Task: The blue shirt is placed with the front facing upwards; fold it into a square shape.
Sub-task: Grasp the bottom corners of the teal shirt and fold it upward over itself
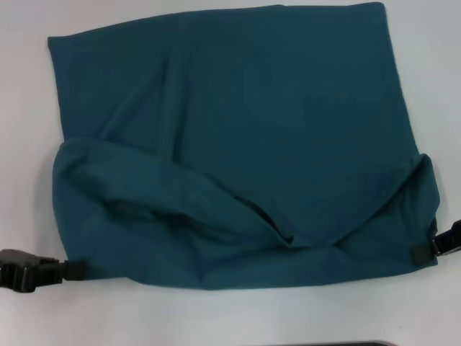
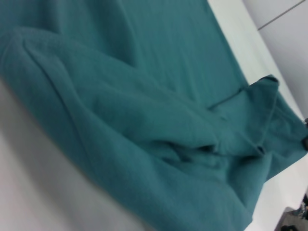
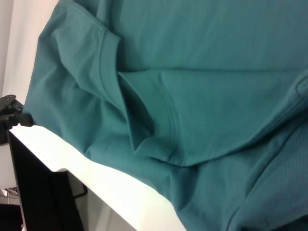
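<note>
Blue shirt (image 1: 238, 137) lies mid-table, already reduced to a broad block; the near portion is doubled over the body, with collar band and a sleeve hem showing in the slack fold at 6 o'clock. Lettering not visible. Left hand (image 1: 68, 270) sits at the 8 o'clock corner, right hand (image 1: 425, 251) at the 4 o'clock corner, each pinching cloth. Judgement: paired corner grips hold the folded edge at both ends, slack between, so it carries evenly toward 12 o'clock. White table (image 1: 230, 317) bare around it.
</note>
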Action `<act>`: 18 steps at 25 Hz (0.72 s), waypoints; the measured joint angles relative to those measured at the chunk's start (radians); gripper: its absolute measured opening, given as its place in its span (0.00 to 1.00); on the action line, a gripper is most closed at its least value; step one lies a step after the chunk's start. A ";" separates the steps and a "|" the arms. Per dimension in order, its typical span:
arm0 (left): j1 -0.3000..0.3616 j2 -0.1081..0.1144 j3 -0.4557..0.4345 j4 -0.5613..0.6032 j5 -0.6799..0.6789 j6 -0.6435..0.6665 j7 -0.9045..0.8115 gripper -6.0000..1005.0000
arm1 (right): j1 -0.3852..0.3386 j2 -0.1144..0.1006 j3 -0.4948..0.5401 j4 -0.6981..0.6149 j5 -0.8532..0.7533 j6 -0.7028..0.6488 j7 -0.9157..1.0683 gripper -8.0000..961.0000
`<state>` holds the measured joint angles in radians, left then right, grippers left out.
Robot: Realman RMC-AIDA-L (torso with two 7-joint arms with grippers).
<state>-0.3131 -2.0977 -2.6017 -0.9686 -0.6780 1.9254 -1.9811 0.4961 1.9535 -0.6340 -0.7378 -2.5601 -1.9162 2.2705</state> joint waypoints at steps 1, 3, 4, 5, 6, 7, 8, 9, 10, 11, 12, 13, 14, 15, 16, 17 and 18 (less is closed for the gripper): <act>0.001 -0.002 -0.010 0.000 0.000 0.009 0.009 0.01 | -0.001 0.001 0.000 0.000 0.000 -0.003 -0.007 0.05; 0.002 -0.007 -0.027 0.000 0.000 0.027 0.023 0.01 | -0.002 0.003 0.003 0.005 0.001 -0.012 -0.022 0.05; 0.002 -0.008 -0.033 0.000 0.000 0.033 0.028 0.01 | -0.002 0.003 0.005 0.008 0.004 -0.021 -0.030 0.05; 0.002 -0.010 -0.038 0.000 -0.001 0.041 0.033 0.01 | -0.002 0.003 0.008 0.011 0.005 -0.027 -0.037 0.05; 0.002 -0.010 -0.042 0.000 -0.004 0.045 0.037 0.01 | -0.001 0.003 0.009 0.012 0.006 -0.031 -0.042 0.05; 0.002 -0.011 -0.046 0.000 -0.009 0.049 0.041 0.01 | -0.001 0.003 0.010 0.012 0.008 -0.034 -0.046 0.05; 0.003 -0.011 -0.050 0.001 -0.015 0.051 0.045 0.01 | 0.000 0.003 0.011 0.012 0.010 -0.038 -0.050 0.05; 0.004 -0.010 -0.052 0.001 -0.021 0.052 0.047 0.01 | 0.000 0.003 0.012 0.012 0.014 -0.043 -0.055 0.05; 0.006 -0.008 -0.058 0.002 -0.034 0.054 0.051 0.01 | 0.000 0.003 0.012 0.012 0.020 -0.048 -0.058 0.05; 0.007 -0.006 -0.063 0.003 -0.044 0.056 0.055 0.01 | 0.000 0.003 0.012 0.012 0.025 -0.051 -0.061 0.05; 0.008 -0.003 -0.067 0.007 -0.056 0.058 0.059 0.01 | 0.000 0.003 0.012 0.012 0.035 -0.056 -0.064 0.05; 0.008 0.001 -0.070 0.012 -0.066 0.060 0.062 0.01 | -0.001 0.001 0.013 0.012 0.045 -0.059 -0.066 0.05; 0.008 0.007 -0.073 0.022 -0.079 0.062 0.067 0.01 | -0.001 -0.002 0.013 0.013 0.061 -0.061 -0.069 0.05; 0.008 0.014 -0.075 0.034 -0.093 0.064 0.073 0.01 | -0.002 -0.004 0.014 0.015 0.074 -0.064 -0.071 0.05; 0.007 0.020 -0.075 0.044 -0.103 0.065 0.076 0.01 | -0.002 -0.007 0.014 0.018 0.088 -0.065 -0.073 0.05; 0.005 0.028 -0.075 0.059 -0.119 0.066 0.080 0.01 | -0.002 -0.010 0.014 0.022 0.103 -0.065 -0.075 0.05; 0.003 0.036 -0.076 0.073 -0.133 0.066 0.084 0.01 | -0.002 -0.012 0.014 0.026 0.116 -0.065 -0.077 0.05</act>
<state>-0.3101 -2.0614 -2.6772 -0.8957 -0.8112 1.9918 -1.8971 0.4941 1.9412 -0.6198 -0.7122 -2.4442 -1.9815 2.1933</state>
